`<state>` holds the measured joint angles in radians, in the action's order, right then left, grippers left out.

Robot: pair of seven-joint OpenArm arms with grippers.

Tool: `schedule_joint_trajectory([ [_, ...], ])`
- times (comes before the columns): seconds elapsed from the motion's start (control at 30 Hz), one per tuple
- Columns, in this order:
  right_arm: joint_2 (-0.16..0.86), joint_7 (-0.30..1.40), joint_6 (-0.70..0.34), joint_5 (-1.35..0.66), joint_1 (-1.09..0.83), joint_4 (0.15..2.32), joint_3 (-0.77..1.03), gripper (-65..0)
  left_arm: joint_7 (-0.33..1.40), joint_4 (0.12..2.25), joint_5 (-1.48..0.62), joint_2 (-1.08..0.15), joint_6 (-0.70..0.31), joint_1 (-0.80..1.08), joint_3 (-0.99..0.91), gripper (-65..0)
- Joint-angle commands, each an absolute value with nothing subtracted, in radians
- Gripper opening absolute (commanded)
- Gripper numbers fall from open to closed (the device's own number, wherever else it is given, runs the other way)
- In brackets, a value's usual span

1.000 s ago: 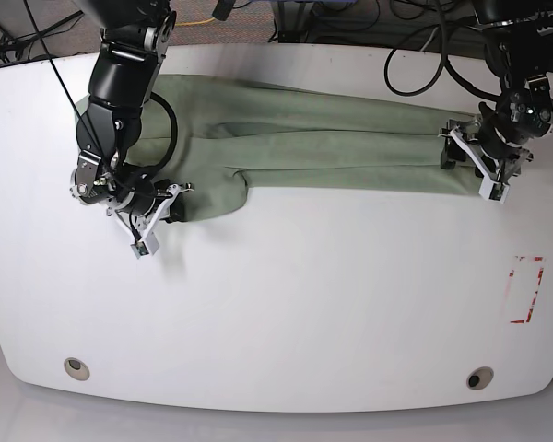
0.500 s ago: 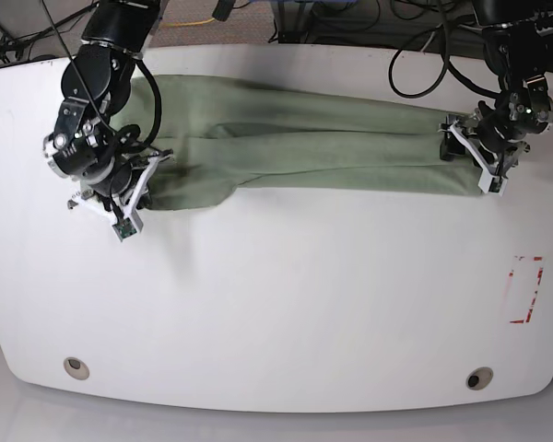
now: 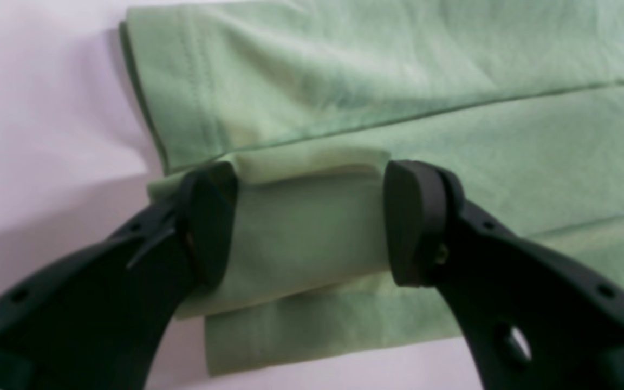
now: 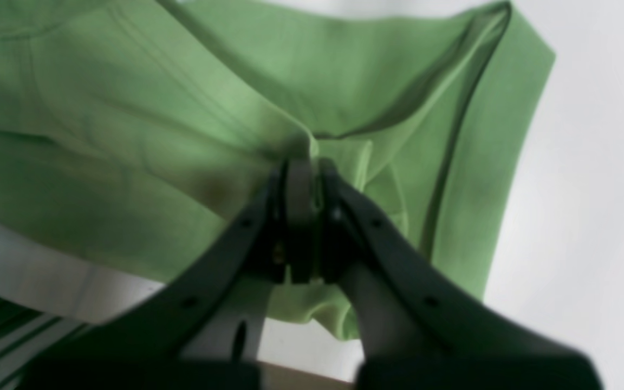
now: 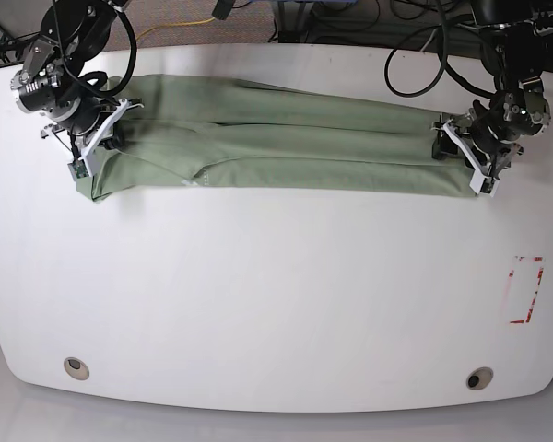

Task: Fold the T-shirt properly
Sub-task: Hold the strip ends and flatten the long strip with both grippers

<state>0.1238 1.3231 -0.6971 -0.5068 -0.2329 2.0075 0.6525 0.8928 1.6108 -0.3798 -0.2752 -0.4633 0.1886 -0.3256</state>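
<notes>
The T-shirt (image 5: 286, 152) lies stretched into a long, narrow band across the far half of the white table (image 5: 276, 295), running from about ten o'clock to two o'clock in the base view, folded lengthwise with a crease along its middle. Its near edge is almost straight.

The right gripper (image 5: 97, 138) sits at the ten o'clock end of the band. In its wrist view the right gripper (image 4: 304, 216) has its jaws pressed tightly together on a pinch of green fabric, and the cloth rises and drapes away from that pinch in loose folds, so this end hangs from the grip.

The left gripper (image 5: 465, 152) is at the two o'clock end. In its wrist view the left gripper (image 3: 309, 222) has its jaws spread wide, with the T-shirt (image 3: 398, 108) lying in flat layers beneath the two dark pads (image 3: 415, 222) and nothing gripped between them. A stitched hem runs along the shirt's edge at eleven o'clock in that view, lying flat on the table.
</notes>
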Motion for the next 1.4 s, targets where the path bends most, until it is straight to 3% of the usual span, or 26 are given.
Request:
schedule_joint_trajectory([
  [0.0,0.131,1.305,-0.698,-0.513,-0.248,2.025,0.67,-65.0,0.888,1.626,-0.383,-0.291,-0.458,0.182,-0.328,-25.8],
  [0.1,0.131,1.299,-0.698,-0.507,-0.274,2.018,0.677,-61.5,0.888,1.626,-0.383,-0.291,-0.461,0.182,-0.329,-25.8],
  [0.33,0.134,1.228,-0.698,-0.444,-0.302,1.998,0.756,-31.7,0.888,1.666,-0.414,-0.289,-0.489,0.179,-0.352,-25.8],
  [0.47,0.134,1.228,-0.698,-0.475,-0.298,2.014,0.763,-24.7,0.894,1.712,-0.506,-0.285,-0.558,0.163,-0.424,-25.6],
  [0.77,0.13,1.257,-0.698,-0.794,-0.306,2.005,0.762,-23.5,1.059,1.673,-0.822,-0.286,-0.573,0.13,-0.651,-25.0],
  [1.0,0.128,1.314,-0.698,-0.987,-0.269,1.863,0.733,-24.1,1.182,1.429,-0.941,-0.317,-0.575,0.096,-0.805,-16.2],
  [1.37,0.137,1.316,-0.698,-0.987,-0.232,1.745,0.73,-24.1,1.179,1.36,-0.941,-0.351,-0.576,0.068,-0.711,-15.8],
])
